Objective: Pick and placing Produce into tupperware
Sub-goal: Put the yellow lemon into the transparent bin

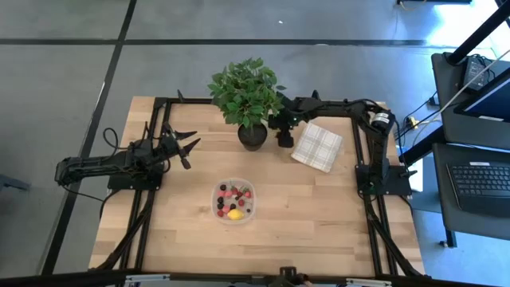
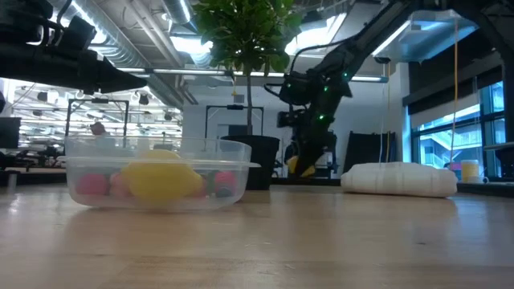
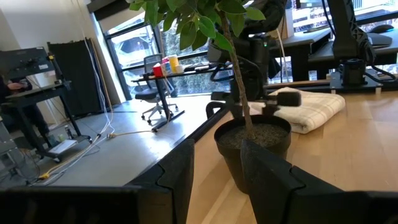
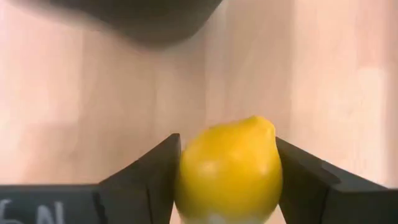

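Right gripper (image 4: pixel 227 180) clenched on a small yellow lemon (image 4: pixel 229 169), low over the table just beside the plant pot (image 1: pixel 252 136) and near the checked cloth (image 1: pixel 317 146). Tupperware (image 1: pixel 236 200) sits mid-table holding red, dark and pink berries plus another yellow piece (image 1: pixel 234 214). Left gripper (image 1: pixel 190 144) waits at table's left, fingers partly open, holding nothing.

- The high view is evenly lit; the pale wooden table (image 1: pixel 319 215) shows only soft shadows, and a bright glare patch sits at the upper right corner.
- The low view is backlit by ceiling strip lights and windows, so the leafy green potted plant (image 2: pixel 241 36) reads as a silhouette.
- In the right wrist view, the small yellow lemon-like fruit (image 4: pixel 229 169) looks soft and blurred.
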Tool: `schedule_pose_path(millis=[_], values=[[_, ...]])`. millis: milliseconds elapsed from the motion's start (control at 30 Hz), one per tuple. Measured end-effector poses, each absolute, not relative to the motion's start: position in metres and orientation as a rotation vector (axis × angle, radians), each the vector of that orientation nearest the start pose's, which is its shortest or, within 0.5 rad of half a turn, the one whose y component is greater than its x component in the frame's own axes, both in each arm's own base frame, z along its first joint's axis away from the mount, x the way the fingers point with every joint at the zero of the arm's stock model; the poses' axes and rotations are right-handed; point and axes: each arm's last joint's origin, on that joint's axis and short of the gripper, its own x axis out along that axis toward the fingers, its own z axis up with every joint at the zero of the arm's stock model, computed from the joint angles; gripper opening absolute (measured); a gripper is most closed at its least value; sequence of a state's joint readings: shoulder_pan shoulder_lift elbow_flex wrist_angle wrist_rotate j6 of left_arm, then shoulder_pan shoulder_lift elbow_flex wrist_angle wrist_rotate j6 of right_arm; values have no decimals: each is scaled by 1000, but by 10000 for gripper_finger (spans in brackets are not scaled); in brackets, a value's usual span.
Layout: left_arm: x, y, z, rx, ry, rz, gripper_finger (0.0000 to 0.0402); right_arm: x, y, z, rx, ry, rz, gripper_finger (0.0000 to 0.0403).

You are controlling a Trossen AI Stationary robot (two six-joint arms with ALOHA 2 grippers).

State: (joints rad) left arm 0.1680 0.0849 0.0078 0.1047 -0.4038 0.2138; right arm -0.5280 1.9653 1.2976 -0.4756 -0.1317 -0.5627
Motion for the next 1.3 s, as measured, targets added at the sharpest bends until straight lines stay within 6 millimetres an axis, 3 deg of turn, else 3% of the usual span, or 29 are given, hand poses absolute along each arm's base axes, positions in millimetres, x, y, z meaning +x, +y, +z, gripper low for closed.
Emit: schedule_pose_path(millis=[367,567,800,1100,1300], values=[[97,28,170,191,29,572,126,313,-172,161,94,1391,6,212],[97,28,170,178,26,572,126,313,-139,161,150,1526,78,215],[97,28,169,178,26,572,126,328,-81,162,128,1566,208,214],[97,28,169,177,25,572,126,355,-13,165,76,1401,371,212],[97,28,169,177,28,572,126,373,16,188,11,1295,422,219]])
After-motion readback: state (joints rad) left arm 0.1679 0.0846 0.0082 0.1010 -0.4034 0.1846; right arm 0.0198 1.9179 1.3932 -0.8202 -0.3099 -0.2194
